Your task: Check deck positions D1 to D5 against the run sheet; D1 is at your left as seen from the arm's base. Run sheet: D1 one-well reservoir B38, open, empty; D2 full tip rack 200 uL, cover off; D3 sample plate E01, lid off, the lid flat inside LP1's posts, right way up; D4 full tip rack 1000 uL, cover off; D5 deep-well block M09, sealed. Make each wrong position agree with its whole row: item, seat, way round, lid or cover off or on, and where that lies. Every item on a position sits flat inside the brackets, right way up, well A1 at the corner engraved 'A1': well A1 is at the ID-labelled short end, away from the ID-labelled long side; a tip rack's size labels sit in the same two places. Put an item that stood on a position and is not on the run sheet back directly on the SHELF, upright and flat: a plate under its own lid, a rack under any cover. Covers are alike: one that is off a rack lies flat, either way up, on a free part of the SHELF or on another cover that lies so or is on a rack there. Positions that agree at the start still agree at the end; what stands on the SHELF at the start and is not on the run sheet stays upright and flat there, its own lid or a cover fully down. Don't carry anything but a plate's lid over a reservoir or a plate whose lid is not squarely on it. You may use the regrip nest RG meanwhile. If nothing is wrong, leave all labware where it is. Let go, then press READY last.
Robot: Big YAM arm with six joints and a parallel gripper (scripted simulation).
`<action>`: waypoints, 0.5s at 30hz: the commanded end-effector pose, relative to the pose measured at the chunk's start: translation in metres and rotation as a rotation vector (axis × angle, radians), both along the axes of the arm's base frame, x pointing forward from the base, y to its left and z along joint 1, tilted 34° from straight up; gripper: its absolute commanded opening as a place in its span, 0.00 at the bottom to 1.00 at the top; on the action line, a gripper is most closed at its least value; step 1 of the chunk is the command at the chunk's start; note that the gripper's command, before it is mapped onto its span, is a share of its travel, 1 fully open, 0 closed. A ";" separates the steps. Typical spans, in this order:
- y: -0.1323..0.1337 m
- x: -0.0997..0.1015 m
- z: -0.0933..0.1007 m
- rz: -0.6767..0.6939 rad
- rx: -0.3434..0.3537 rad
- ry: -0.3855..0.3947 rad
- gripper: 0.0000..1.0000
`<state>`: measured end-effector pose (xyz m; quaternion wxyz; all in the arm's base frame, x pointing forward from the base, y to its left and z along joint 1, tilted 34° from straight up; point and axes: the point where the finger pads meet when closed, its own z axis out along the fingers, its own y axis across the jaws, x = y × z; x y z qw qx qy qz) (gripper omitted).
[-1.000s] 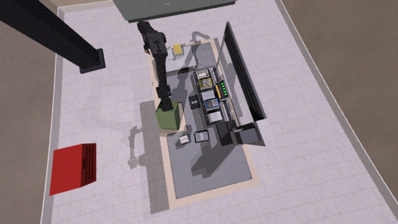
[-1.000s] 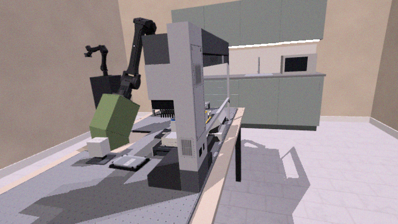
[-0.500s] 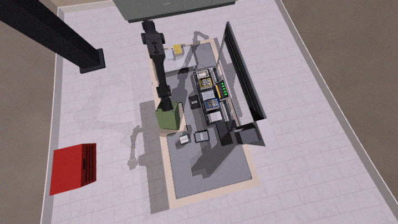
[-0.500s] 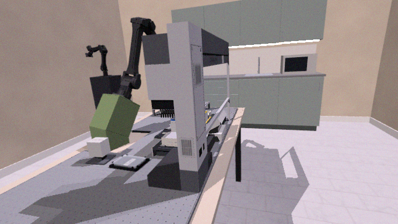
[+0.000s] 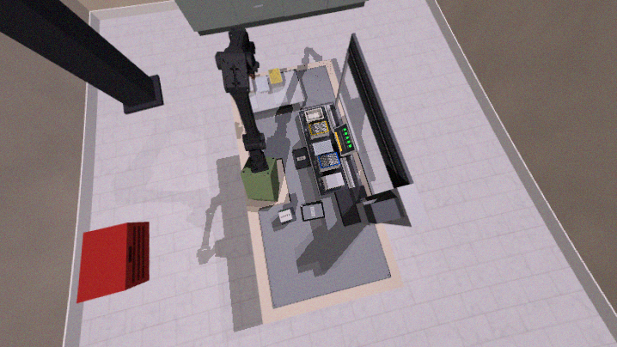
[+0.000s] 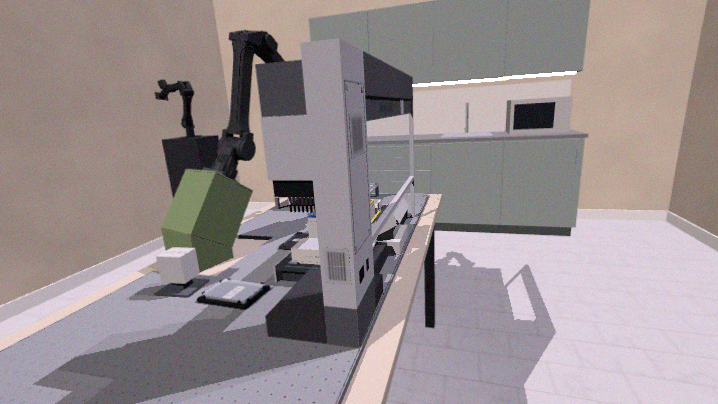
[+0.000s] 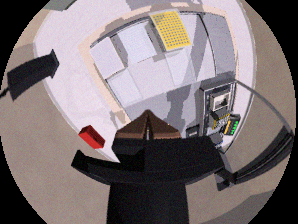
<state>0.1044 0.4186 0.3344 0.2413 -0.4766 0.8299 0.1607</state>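
My gripper (image 7: 147, 113) is shut with nothing between its fingers, held high over the bench near the shelf end. In the top view the arm (image 5: 236, 70) rises from the green base (image 5: 260, 179). The deck row holds a white-framed reservoir (image 5: 314, 114), a yellow-framed tip rack (image 5: 319, 128), a pale plate (image 5: 322, 147), a blue-framed tip rack (image 5: 328, 160) and a white block (image 5: 334, 181). A dark pad (image 5: 300, 157) lies beside the row on the arm's side. The deck also shows small in the wrist view (image 7: 220, 104).
The shelf (image 5: 269, 93) holds pale items and a yellow-topped rack (image 5: 275, 76), also in the wrist view (image 7: 169, 28). A panel with green lights (image 5: 346, 138) stands behind the deck. A dark nest (image 5: 313, 211) and a white box (image 5: 285, 216) sit nearer. The tall instrument housing (image 6: 326, 175) blocks the exterior view.
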 end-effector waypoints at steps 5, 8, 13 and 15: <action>-0.008 -0.006 0.028 -0.135 0.099 0.086 0.00; -0.008 -0.006 0.028 -0.185 0.113 0.117 0.00; -0.008 -0.006 0.028 -0.234 0.128 0.148 0.00; -0.008 -0.006 0.028 -0.266 0.137 0.169 0.00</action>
